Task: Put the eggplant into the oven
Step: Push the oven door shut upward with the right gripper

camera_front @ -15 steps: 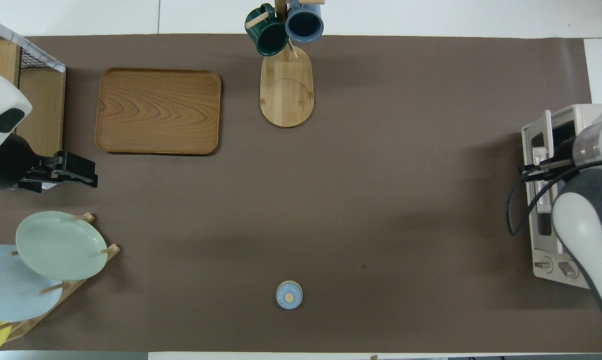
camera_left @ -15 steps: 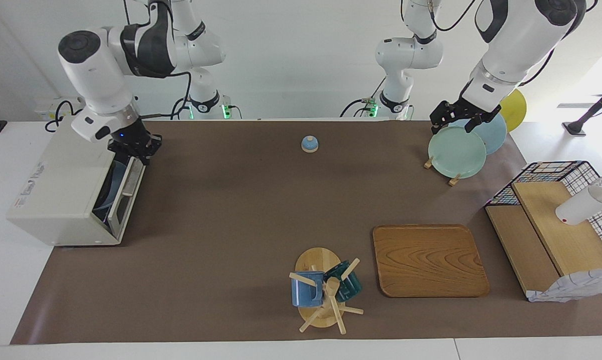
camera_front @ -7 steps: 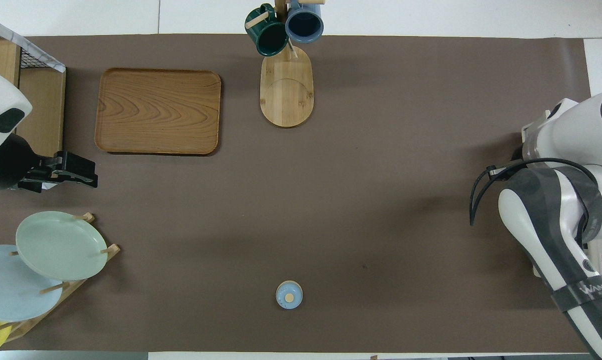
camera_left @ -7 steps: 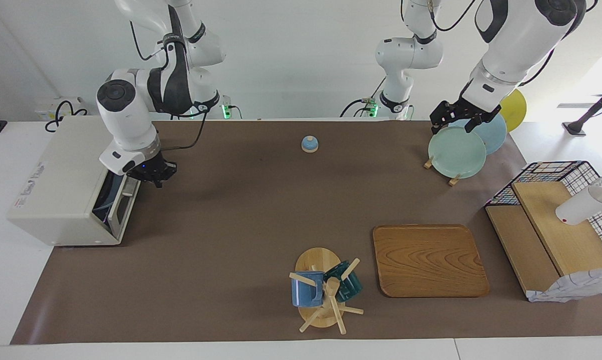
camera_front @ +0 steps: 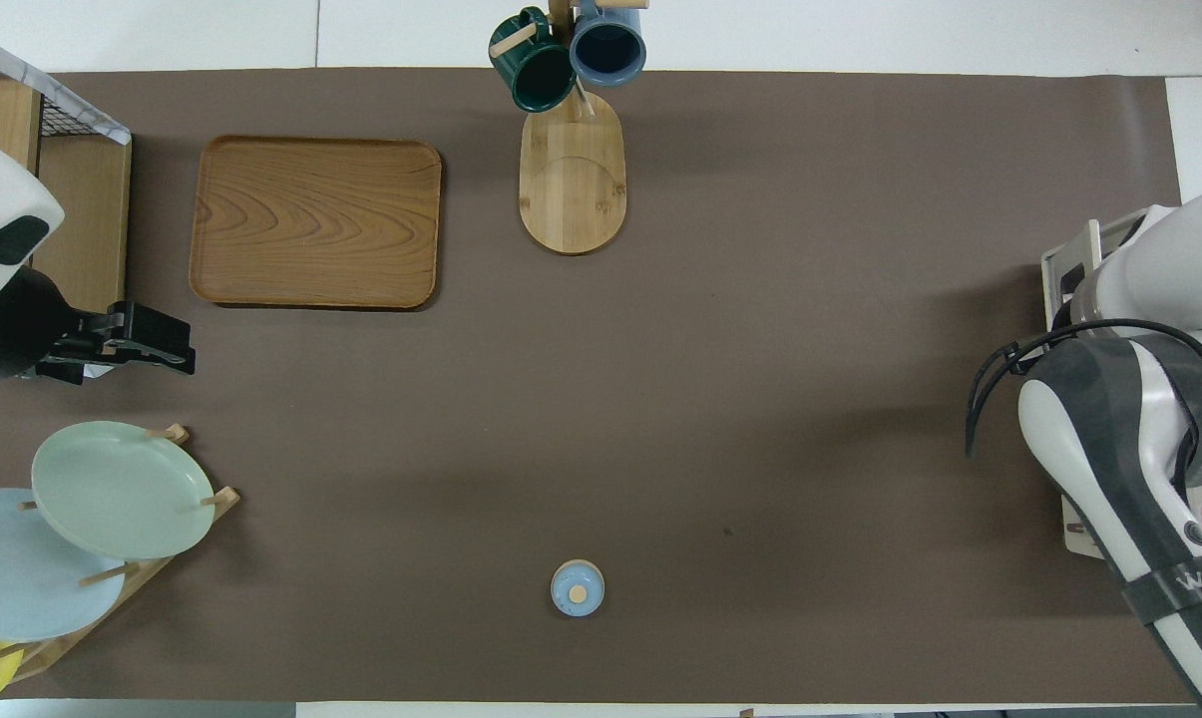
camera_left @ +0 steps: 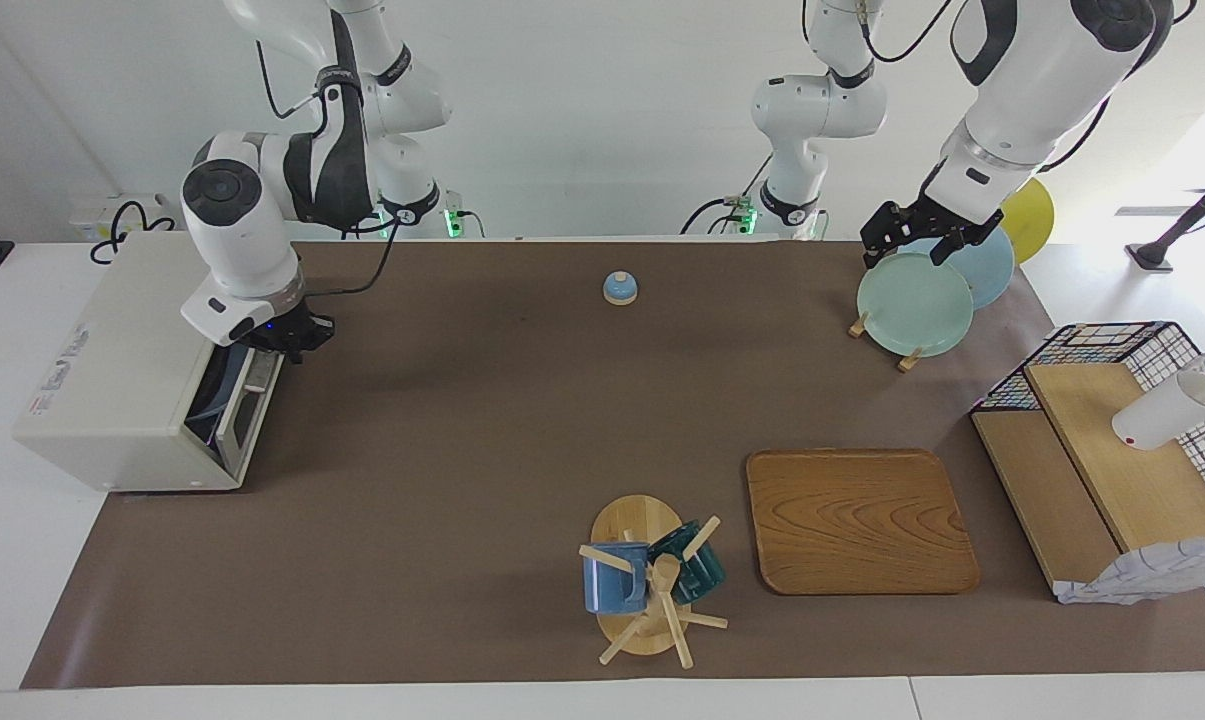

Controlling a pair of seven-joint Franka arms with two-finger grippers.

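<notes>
Since half a second ago the right gripper (camera_left: pixel 290 347), fingertips pressed together, has come down and sits at the top edge of the oven (camera_left: pixel 127 370) door, which stands nearly shut. Oven sits at the right arm's end of the desk (camera_left: pixel 482 420). Eggplant not visible. Left gripper (camera_left: pixel 907 243), spread, waits over the plate rack (camera_left: pixel 912 305).

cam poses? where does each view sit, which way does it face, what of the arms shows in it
Facing view: high across the table, looking at the robots; both arms show in part, cut off at the top, right gripper shut at the oven door, left gripper open over the plate rack.
Overhead view: above the robots' end, looking steeply down and forward; left gripper and right arm's links show.
Shared: wooden tray, mug tree, blue knob, half a turn apart.
</notes>
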